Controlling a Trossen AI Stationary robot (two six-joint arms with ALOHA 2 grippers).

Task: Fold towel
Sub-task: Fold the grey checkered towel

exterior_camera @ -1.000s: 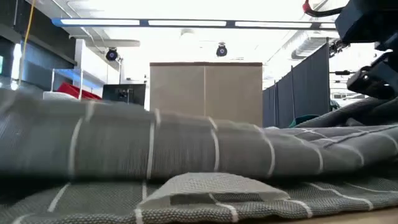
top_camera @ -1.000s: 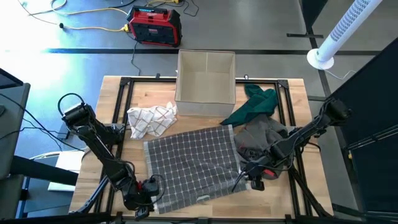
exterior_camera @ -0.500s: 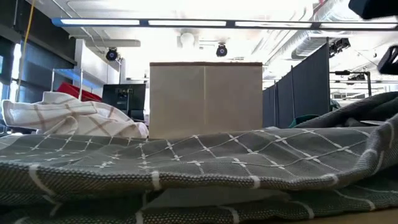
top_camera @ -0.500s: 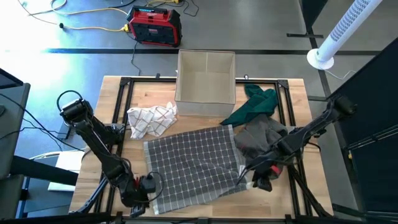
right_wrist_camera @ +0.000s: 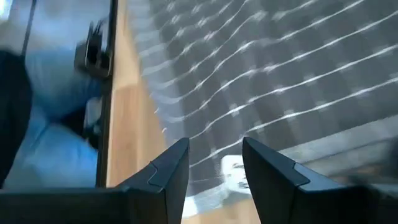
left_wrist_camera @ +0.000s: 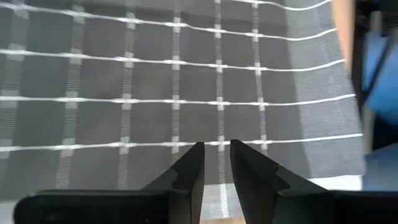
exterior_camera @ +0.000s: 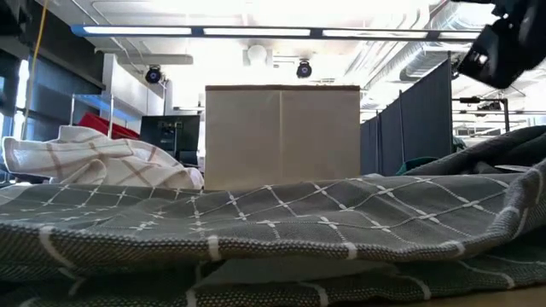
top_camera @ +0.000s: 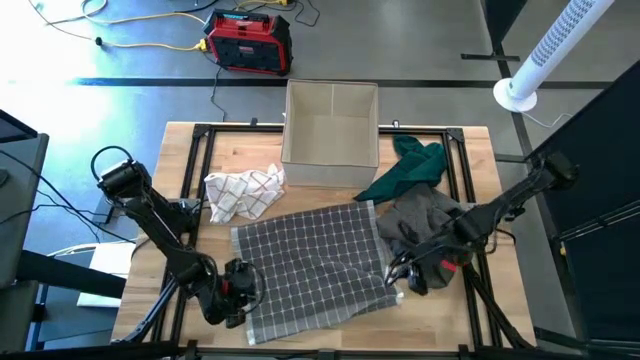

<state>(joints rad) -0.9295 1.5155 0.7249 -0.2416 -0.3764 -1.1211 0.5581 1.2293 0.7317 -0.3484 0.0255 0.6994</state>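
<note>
**A:** Where is the dark grey woven towel with the thin white grid lines (top_camera: 315, 265)?

**B:** Spread mostly flat on the light wooden table (top_camera: 330, 335), across its front middle. In the low view its near edge bulges up in a soft ridge, so it isn't lying perfectly smooth.

**A:** And the left arm?

**B:** It reaches from the table's left side down and forward, elbow bent, with the left gripper (top_camera: 240, 290) low at the towel's front left edge. In its wrist view the two dark fingers (left_wrist_camera: 189, 168) stand with only a narrow slit between them, pointing onto the cloth with nothing between the tips.

**A:** The right one?

**B:** The right arm stretches in from the right edge, slanting toward the front. The right gripper (top_camera: 408, 275) hangs at the towel's front right corner, fingers spread apart. Its wrist view is blurred, so I can't be sure, but the fingers seem to hover over the cloth edge rather than pinch it.

**A:** What else is on the table?

**B:** An open beige cardboard box (top_camera: 331, 122) at the back, a crumpled white cloth with brown checks (top_camera: 243, 191) to the left, a bunched dark green cloth (top_camera: 412, 166) to the right of the box, and a rumpled plain grey cloth (top_camera: 418, 218) just beside the towel's right edge.
</note>
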